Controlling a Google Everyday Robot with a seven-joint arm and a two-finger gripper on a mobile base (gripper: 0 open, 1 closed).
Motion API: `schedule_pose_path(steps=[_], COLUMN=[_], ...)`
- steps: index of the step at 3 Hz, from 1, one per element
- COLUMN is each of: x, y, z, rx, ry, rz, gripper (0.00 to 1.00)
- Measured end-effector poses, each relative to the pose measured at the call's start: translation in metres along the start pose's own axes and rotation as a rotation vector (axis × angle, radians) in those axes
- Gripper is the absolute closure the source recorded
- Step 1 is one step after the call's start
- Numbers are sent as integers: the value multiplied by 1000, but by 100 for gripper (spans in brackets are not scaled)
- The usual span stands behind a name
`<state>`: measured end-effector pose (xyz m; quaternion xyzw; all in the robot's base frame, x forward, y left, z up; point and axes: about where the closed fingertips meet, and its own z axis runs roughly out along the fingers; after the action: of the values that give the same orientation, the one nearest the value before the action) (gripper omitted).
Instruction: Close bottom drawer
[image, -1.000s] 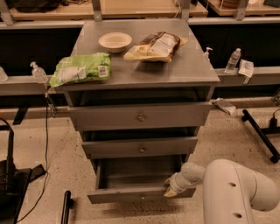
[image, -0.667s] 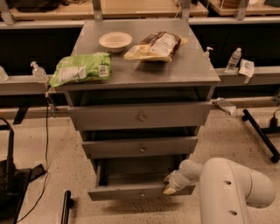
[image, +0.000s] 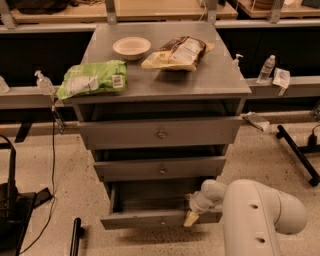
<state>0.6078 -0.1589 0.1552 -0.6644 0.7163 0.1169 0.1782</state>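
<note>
The bottom drawer (image: 145, 219) of the grey cabinet (image: 220, 85) stands pulled out; its slim flat front faces me and its dark inside shows above it. My gripper (image: 192, 218), with pale yellowish fingertips, is at the right part of the drawer's front, touching or just in front of it. My white arm (image: 255, 215) comes in from the lower right. The mid-sized drawer (image: 162, 168) and the widest top drawer (image: 161, 132) sit above, each with a small round knob.
On the cabinet top lie a green bag (image: 93, 78), a pale bowl (image: 131, 47) and a brown and yellow bag (image: 179, 52). Shelves with bottles (image: 267, 68) run left and right. A black stand (image: 299, 152) is on the floor right, black gear (image: 12, 207) left.
My arm has shifted a little to the left along the bottom drawer's front. The drawer stands about as far out as before.
</note>
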Motion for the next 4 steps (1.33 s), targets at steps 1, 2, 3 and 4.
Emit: schedule_pose_path(steps=[1, 2, 3, 4], x=[-12, -13, -14, -14], y=[-28, -30, -37, -36], z=[6, 6, 3, 2], rx=[27, 32, 59, 60], ry=[1, 0, -2, -2], rz=[-33, -37, -43, -43], gripper=[0, 0, 18, 42])
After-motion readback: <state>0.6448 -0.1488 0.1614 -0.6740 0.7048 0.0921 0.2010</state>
